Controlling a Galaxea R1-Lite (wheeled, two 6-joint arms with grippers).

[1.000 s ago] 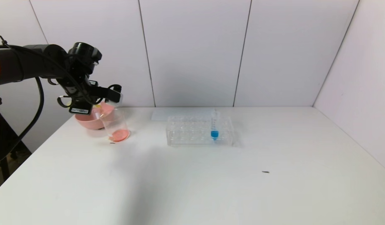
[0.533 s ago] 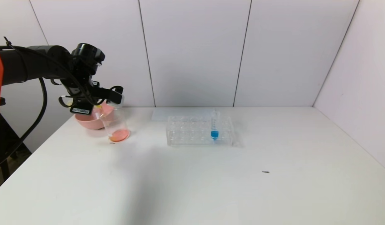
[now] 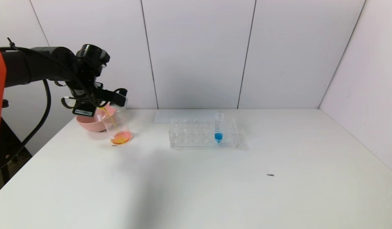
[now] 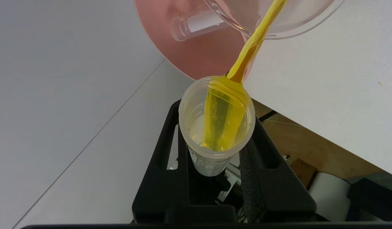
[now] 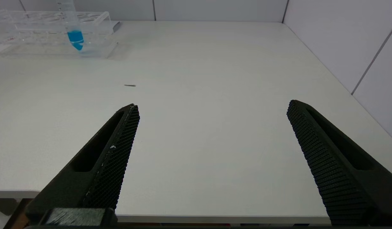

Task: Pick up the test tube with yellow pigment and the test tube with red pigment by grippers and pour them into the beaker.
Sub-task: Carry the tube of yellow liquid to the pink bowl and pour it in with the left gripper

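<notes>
My left gripper (image 3: 117, 98) is shut on the test tube with yellow pigment (image 4: 216, 121) and holds it tilted above the beaker (image 3: 117, 127) at the table's far left. A yellow stream (image 4: 250, 47) runs from the tube's mouth over the beaker's rim (image 4: 294, 30) into it. Red-orange liquid with yellow in it (image 3: 121, 137) lies at the beaker's bottom. No tube with red liquid shows. A clear empty tube (image 4: 196, 25) lies in the pink bowl (image 4: 170, 51). My right gripper (image 5: 213, 105) is open and empty over the table's near edge.
The pink bowl (image 3: 87, 122) stands just behind the beaker. A clear tube rack (image 3: 202, 133) holding a blue-tipped tube (image 3: 218, 130) stands mid-table, also in the right wrist view (image 5: 52, 31). A small dark speck (image 3: 270, 174) lies on the white table.
My left gripper has tipped the tube further. Yellow liquid now streams into the beaker, and the liquid at its bottom has turned more orange-yellow.
</notes>
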